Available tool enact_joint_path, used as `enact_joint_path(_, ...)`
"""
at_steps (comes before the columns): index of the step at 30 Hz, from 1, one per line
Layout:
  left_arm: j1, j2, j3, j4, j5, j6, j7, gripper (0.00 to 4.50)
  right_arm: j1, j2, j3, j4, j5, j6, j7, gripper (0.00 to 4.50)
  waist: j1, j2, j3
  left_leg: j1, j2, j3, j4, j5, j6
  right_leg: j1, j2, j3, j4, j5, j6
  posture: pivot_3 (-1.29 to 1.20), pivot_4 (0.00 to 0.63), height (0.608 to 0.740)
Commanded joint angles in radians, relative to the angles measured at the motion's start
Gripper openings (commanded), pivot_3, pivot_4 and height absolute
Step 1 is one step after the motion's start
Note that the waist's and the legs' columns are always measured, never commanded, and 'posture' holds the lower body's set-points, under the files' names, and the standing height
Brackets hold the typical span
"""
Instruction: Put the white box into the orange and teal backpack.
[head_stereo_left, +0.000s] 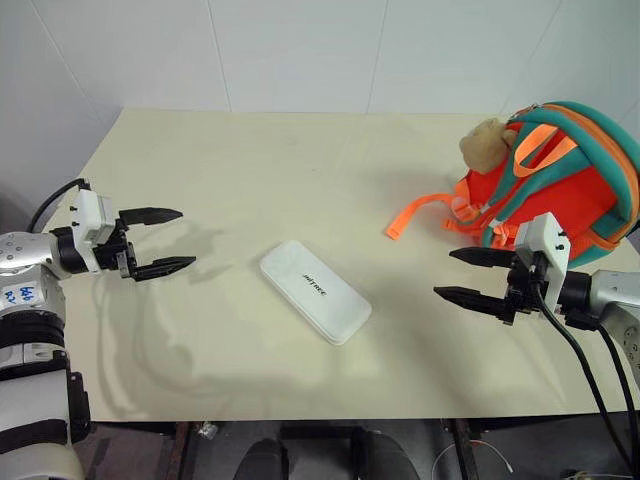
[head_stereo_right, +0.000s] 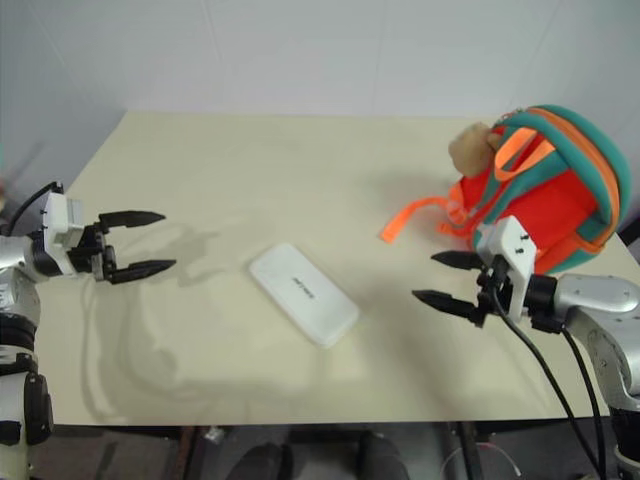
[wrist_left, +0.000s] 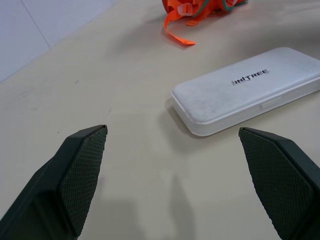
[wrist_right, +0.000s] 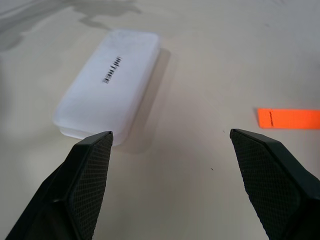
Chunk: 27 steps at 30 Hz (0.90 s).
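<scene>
Starting from the biggest thing, the pale worktop (head_stereo_left: 250, 170) carries everything: the orange and teal backpack (head_stereo_left: 560, 180) sits at its far right corner with a tan plush toy (head_stereo_left: 487, 145) at its top and a loose orange strap (head_stereo_left: 415, 215) trailing toward the middle, and the white box (head_stereo_left: 315, 291) lies flat and slantwise near the centre, well apart from the backpack. The left gripper (head_stereo_left: 160, 241) and right gripper (head_stereo_left: 478, 274) hang on either side of the box, each with its fingers spread wide and holding nothing, neither touching it. The step in hand looks like the approach to pick the box up. Since it is flat and smooth, a sound grasp would likely close across its narrow width rather than its length, with the fingers turned to match its slant and lowered close to the worktop; the right gripper is nearer the backpack, so it seems the natural carrier. From above, no opening of the backpack can be made out, so that needs checking. The left wrist view adds the dark lettering read upright and a small latch-like tab on the box's side wall; the right wrist view shows the strap's cut end.
</scene>
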Motion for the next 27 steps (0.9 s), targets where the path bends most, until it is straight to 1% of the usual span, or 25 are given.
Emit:
enact_joint_path(1,-0.007,0.020,0.015,-0.050,-0.016,0.010,-0.011,4.50,-0.024,-0.006,-0.029,-0.035,0.036,0.009,-0.005,4.47,0.000,0.000,0.000,0.000,0.000,0.000,0.000,0.000,0.000,0.000,0.000,0.000,0.000,0.000,0.000,0.00,0.150,0.740)
enact_joint_path(6,0.018,0.005,0.017,-0.059,-0.013,0.000,0.008,4.50,-0.103,0.059,0.067,0.023,-0.003,-0.022,-0.022,4.47,-0.002,0.000,0.000,0.000,0.000,0.000,0.001,0.000,0.000,0.000,0.000,0.000,0.000,0.000,0.000,0.00,0.150,0.740)
enact_joint_path(9,0.013,0.007,0.011,-0.069,-0.010,0.022,0.012,4.50,-0.155,0.072,0.094,0.014,0.007,0.024,-0.046,4.47,0.000,0.000,0.000,0.000,0.000,0.000,0.000,0.000,0.000,0.000,0.000,0.000,0.001,0.000,0.000,0.00,0.150,0.740)
enact_joint_path(11,0.002,0.010,0.010,-0.054,-0.003,0.016,0.016,4.50,-0.170,0.062,0.116,0.006,0.009,0.074,-0.064,4.47,0.000,0.000,0.000,0.000,0.000,0.000,0.000,0.000,0.000,0.000,0.000,0.000,0.000,0.000,0.000,0.00,0.150,0.740)
enact_joint_path(16,-0.003,0.018,0.014,-0.041,-0.004,0.012,0.011,4.50,-0.140,0.075,0.097,-0.083,0.032,0.092,-0.097,4.47,0.005,0.000,0.000,-0.001,0.000,0.000,0.000,0.000,0.000,0.000,0.000,-0.001,-0.001,0.000,0.000,0.00,0.150,0.740)
enact_joint_path(20,-0.021,0.015,0.011,-0.026,-0.001,0.018,0.013,4.50,-0.064,0.060,0.076,-0.172,0.051,0.116,-0.117,4.47,0.004,0.000,0.000,-0.001,0.000,0.000,0.000,0.000,0.000,0.000,0.000,-0.001,-0.002,0.000,0.000,0.00,0.150,0.740)
enact_joint_path(24,-0.092,0.003,-0.010,0.059,0.023,0.011,0.003,4.50,-0.023,0.050,0.084,-0.209,0.028,0.134,-0.164,4.47,0.004,0.000,0.000,-0.001,0.000,0.000,0.001,0.000,0.000,0.000,0.000,-0.001,-0.001,0.000,0.000,0.00,0.150,0.740)
enact_joint_path(27,-0.141,-0.030,-0.024,0.099,0.028,0.037,-0.003,3.91,-0.021,0.068,0.086,-0.216,0.035,0.146,-0.200,3.88,0.004,0.000,0.000,-0.001,0.000,0.000,0.003,0.000,0.000,0.001,0.000,0.000,0.000,0.001,0.000,0.00,0.150,0.740)
